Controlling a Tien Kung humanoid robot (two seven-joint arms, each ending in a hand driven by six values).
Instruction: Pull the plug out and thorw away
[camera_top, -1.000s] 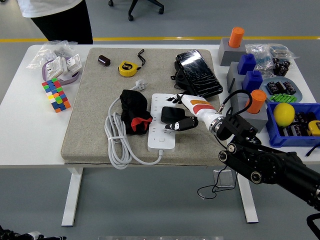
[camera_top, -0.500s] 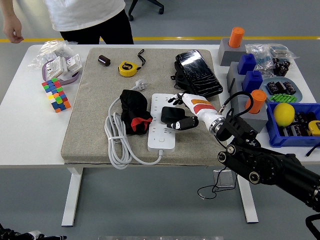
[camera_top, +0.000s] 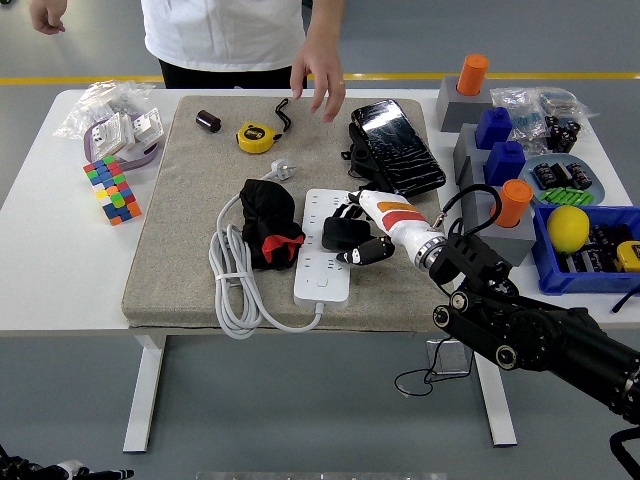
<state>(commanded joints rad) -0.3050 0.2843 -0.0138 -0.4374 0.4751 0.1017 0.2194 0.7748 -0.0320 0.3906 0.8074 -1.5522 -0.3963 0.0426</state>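
**Plug clamped by the right hand, still seated in the strip**

The black plug (camera_top: 342, 233) is seen on the white power strip (camera_top: 324, 246), which lies on the grey mat (camera_top: 180, 250) with its long axis running near to far. The right hand (camera_top: 362, 232) is brought in from the right, and its fingers are closed around the plug, so that the plug sits immediately at the hand's left. The left hand is not seen. An upward pull, away from the strip's face, is judged to be required. A person's hand (camera_top: 320, 85) is held over the mat's far edge.
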